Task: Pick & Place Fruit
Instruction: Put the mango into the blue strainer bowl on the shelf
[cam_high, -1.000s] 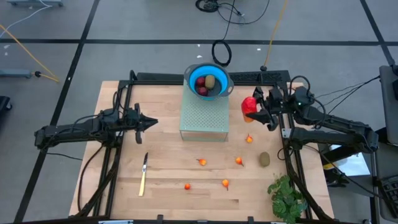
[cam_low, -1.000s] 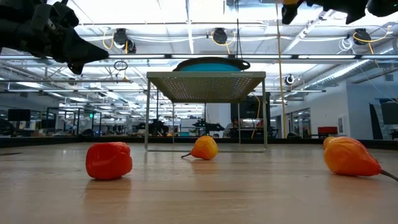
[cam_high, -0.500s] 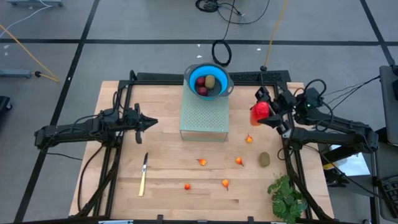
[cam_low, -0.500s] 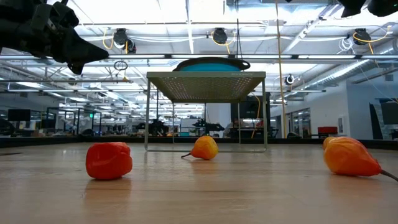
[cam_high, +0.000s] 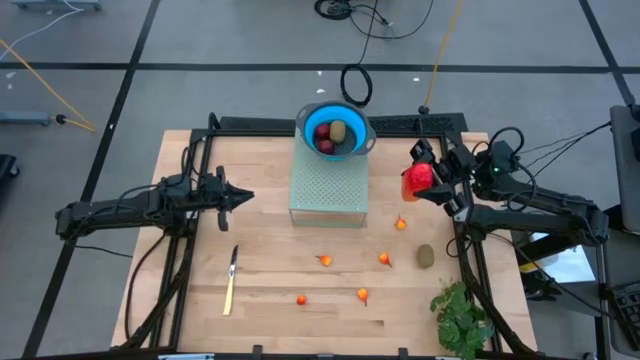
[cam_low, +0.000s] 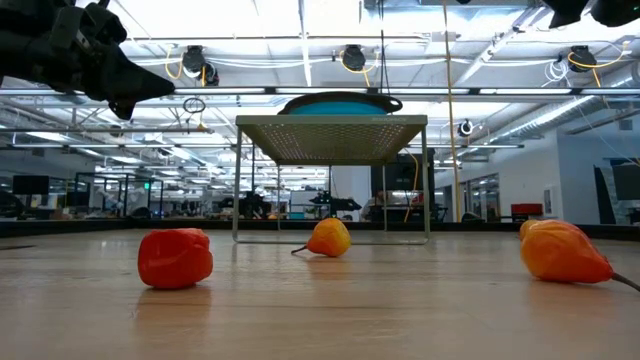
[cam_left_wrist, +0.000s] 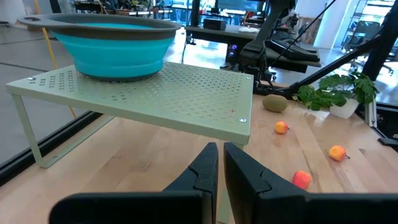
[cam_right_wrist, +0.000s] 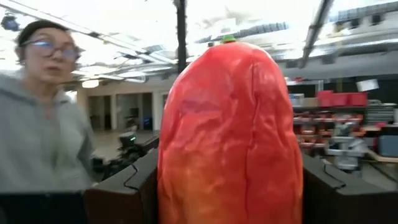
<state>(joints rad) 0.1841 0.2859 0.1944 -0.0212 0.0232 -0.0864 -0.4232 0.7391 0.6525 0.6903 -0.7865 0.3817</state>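
Right gripper (cam_high: 432, 178) clamped on long red-and-yellow fruit (cam_high: 417, 178), held above table right of perforated rack (cam_high: 328, 188). Blue bowl (cam_high: 335, 130) on rack holds dark red pieces, one olive oval. Left gripper (cam_high: 243, 197) shut, empty. Person (cam_right_wrist: 37, 118) beyond.

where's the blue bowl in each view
High view: blue bowl at the table's far edge, on the green perforated shelf, fruit inside.
Low view: only its rim shows above the shelf, centre.
Left wrist view: upper left on the shelf.
Right wrist view: not in it.
Shared landmark: the shelf.
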